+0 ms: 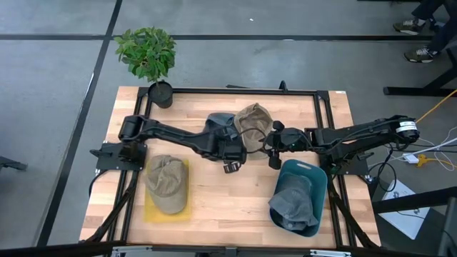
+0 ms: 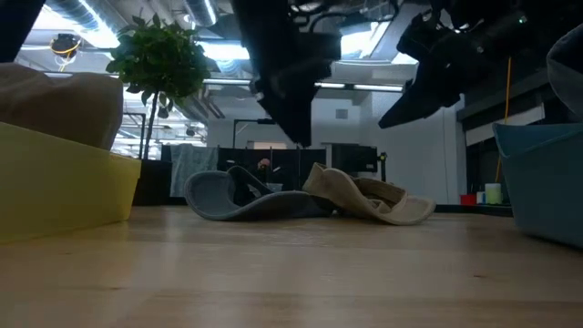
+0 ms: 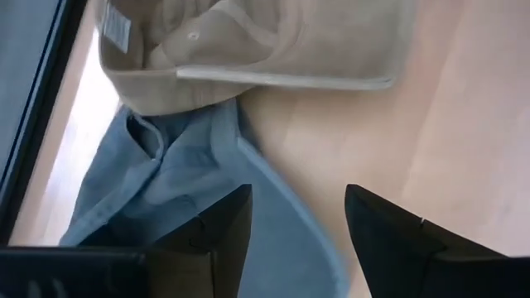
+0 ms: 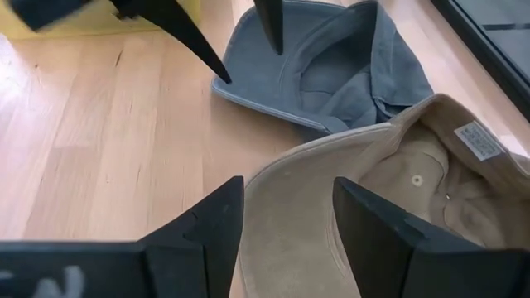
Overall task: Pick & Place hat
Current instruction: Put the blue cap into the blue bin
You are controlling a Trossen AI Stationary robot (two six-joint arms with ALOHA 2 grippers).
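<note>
Two hats lie inside-up at the table's middle: a blue-grey hat [image 1: 220,123] [image 4: 331,74] and a tan hat [image 1: 253,116] [image 4: 389,190] whose edge rests on the blue-grey one [image 3: 174,178]. My left gripper [image 1: 230,146] [image 3: 298,194] hovers open above the blue-grey hat's brim, its fingers slanting down, clear of the cloth in the low view [image 2: 299,137]. My right gripper [image 1: 275,148] [image 4: 286,186] stands open above the tan hat's brim and touches nothing.
A yellow tray [image 1: 151,210] at the near left holds an olive hat [image 1: 166,184]. A blue bin [image 1: 310,171] at the near right holds a grey-blue hat [image 1: 294,203]. A potted plant [image 1: 148,53] stands at the far left corner. Bare wood lies between tray and bin.
</note>
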